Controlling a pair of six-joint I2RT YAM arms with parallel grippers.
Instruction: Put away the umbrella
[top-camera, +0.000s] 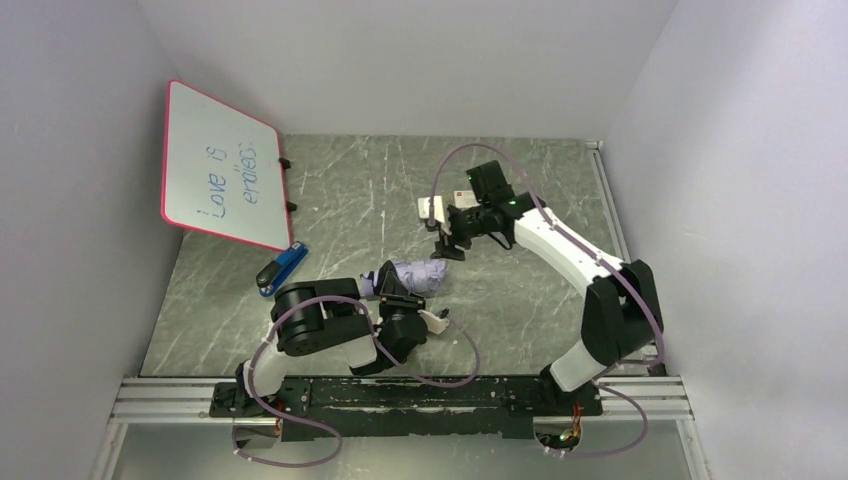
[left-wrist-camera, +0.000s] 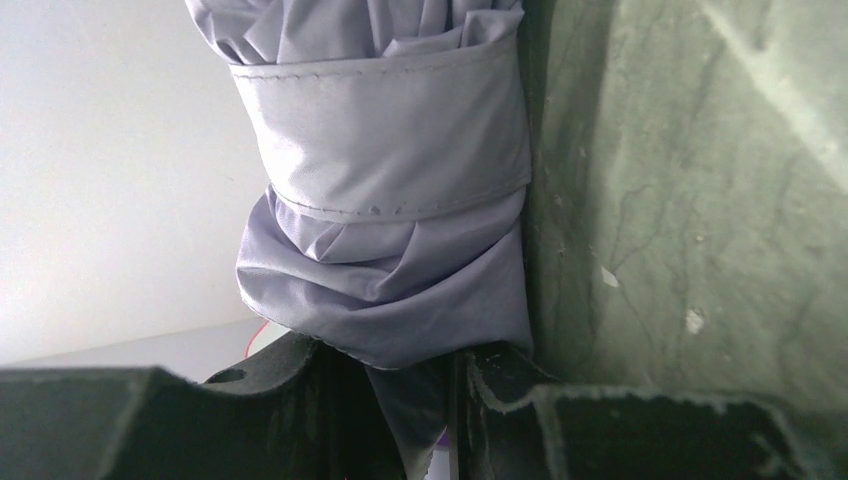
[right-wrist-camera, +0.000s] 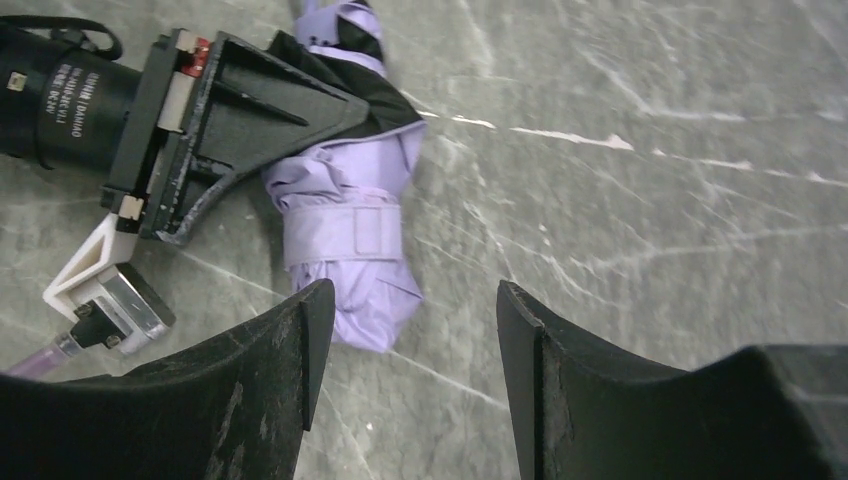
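- You are holding the umbrella (top-camera: 420, 274) with the left gripper (top-camera: 402, 292). Its fingers (left-wrist-camera: 285, 400) are pinching a fold of lavender fabric, and the strap (left-wrist-camera: 385, 140) is wrapping the cloth tight just beyond that pinch.
- The right gripper (top-camera: 447, 250) is hanging open and carrying nothing, just off the umbrella's 1 o'clock side in the overhead view.
- The umbrella is lying flat on the table (top-camera: 350, 180), a little toward 6 o'clock from the middle. It is just ahead of the left arm's base and well apart from the whiteboard (top-camera: 225, 165) at 10 o'clock.
- Its long axis is running roughly from 9 to 3 o'clock overhead, tipping slightly toward 2. The rounded fabric end is pointing at 3. The dark end at 9 is probably the handle, though the left gripper is hiding most of it.
- To do this step well, you are aiming to bring the right gripper down across the bundle on the free side of the strap. Set it squarely over the thick roll, not over a loose fold.
- While you are closing there, be holding the left pinch steady and avoid dragging sideways, since that risks pulling the strap off the roll.
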